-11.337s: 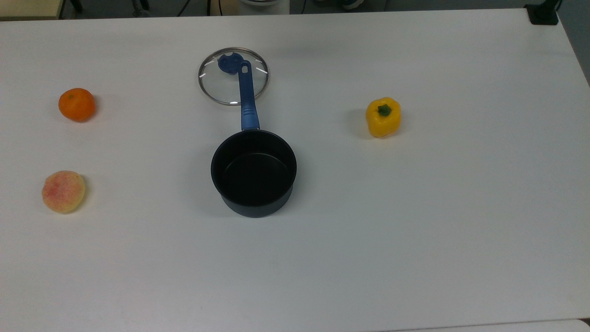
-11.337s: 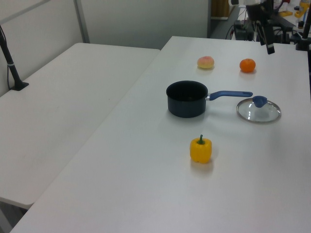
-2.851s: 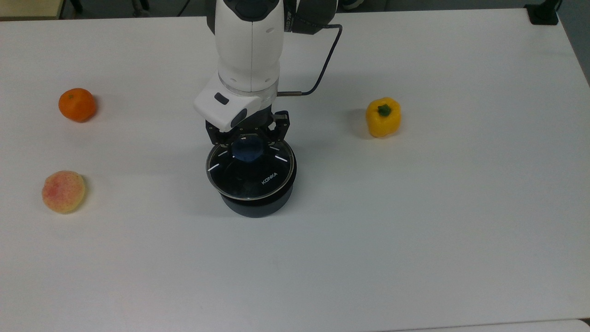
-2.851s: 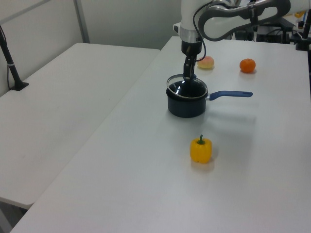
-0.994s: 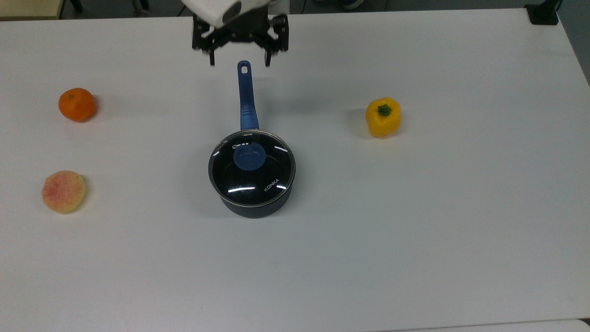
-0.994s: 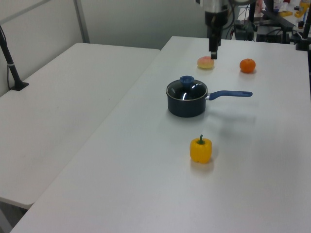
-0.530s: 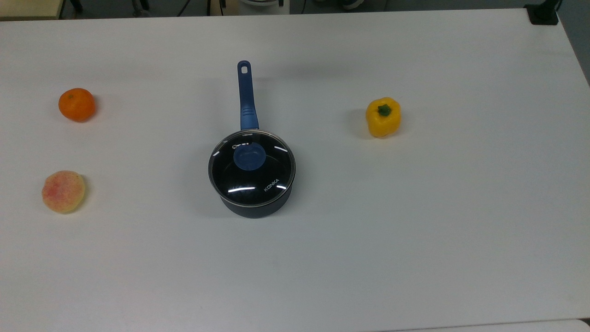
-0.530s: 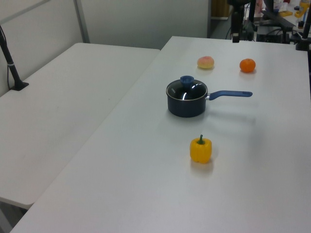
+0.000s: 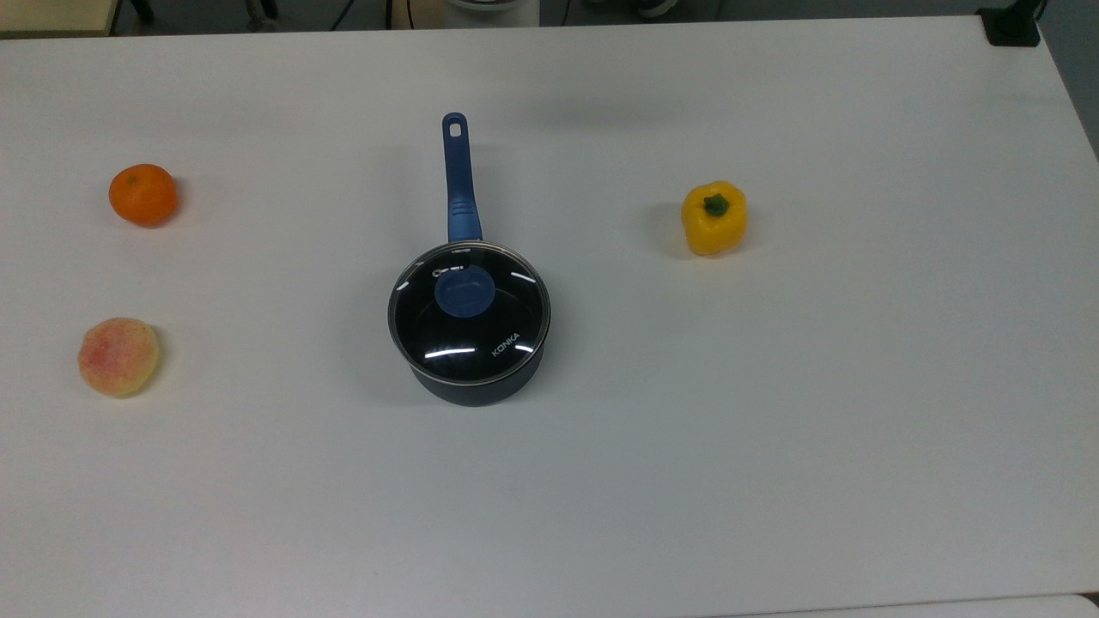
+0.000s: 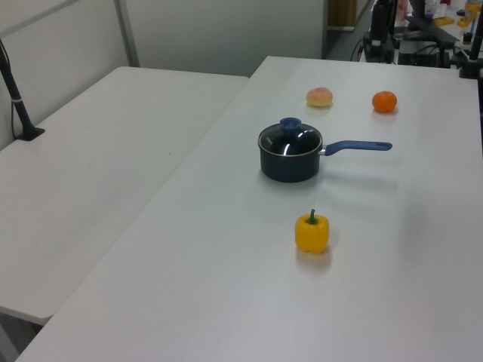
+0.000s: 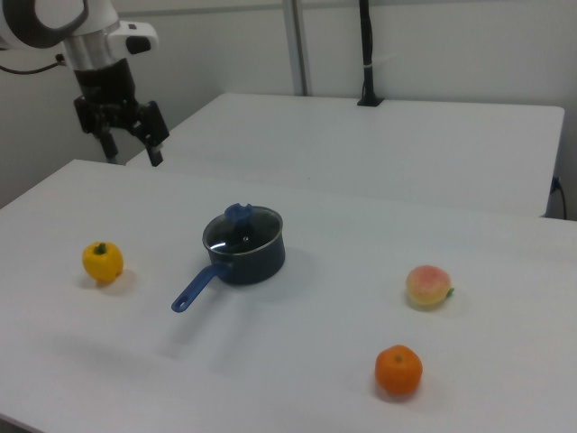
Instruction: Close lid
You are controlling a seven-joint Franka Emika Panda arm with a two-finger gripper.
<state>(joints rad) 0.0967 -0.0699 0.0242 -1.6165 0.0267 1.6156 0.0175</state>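
Note:
The lid (image 9: 469, 312), clear glass with a silver rim and a blue knob, lies flat on the dark saucepan (image 9: 477, 385) in the middle of the table. It shows again in the left view as the lid (image 10: 290, 138) on the saucepan (image 10: 289, 167), and in the right view as the lid (image 11: 242, 228) on the saucepan (image 11: 253, 262). My gripper (image 11: 135, 155) hangs open and holds nothing, high above the table's far edge at the right view's upper left, well apart from the saucepan.
A yellow pepper (image 9: 713, 217) stands at the top view's right. An orange (image 9: 142, 195) and a peach (image 9: 118, 356) lie at the top view's left. The saucepan's blue handle (image 9: 458, 178) points toward the top view's upper edge. A second table (image 10: 106, 158) adjoins.
Over the last second the open gripper rose and drew back from above the handle's end, leaving the top view. The lid stays on the saucepan.

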